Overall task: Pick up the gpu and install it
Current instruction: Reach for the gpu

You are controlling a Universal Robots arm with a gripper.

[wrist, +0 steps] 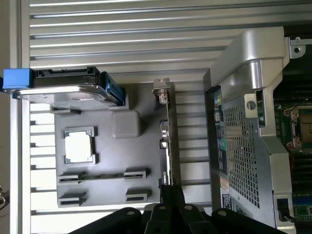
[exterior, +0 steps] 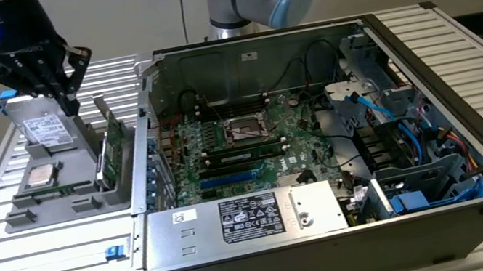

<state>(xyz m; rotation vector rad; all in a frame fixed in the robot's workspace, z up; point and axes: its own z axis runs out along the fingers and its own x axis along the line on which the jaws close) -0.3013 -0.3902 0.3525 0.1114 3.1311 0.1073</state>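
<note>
In the exterior view, the gpu (exterior: 110, 146) stands upright on its long edge in a slot at the side of the grey holder (exterior: 67, 209) nearest the open computer case (exterior: 478, 140). It is not yet in the case. A hard drive (exterior: 44, 130) leans in the same holder, toward the exterior view's left. The gripper (exterior: 69, 104) hangs from above over the far end of the holder. It points straight down with its fingers pinched together, and its tip sits between the hard drive and the gpu.

We judge the gpu to be light and stiff but delicate. It is a thin board with exposed parts and a row of contacts along one edge. The best hold would be across its upper edge or the cooler body, away from the contacts, and square enough that it cannot swing.

In the wrist view, we see the gpu (wrist: 168, 141) edge-on as a thin line with its silver bracket at the far end. The gripper (wrist: 170, 191) lines up with the card's near end, closed, with nothing visibly clamped between the fingers. We cannot tell whether it touches the card. The hard drive (wrist: 68, 92) lies well apart from it.
</note>
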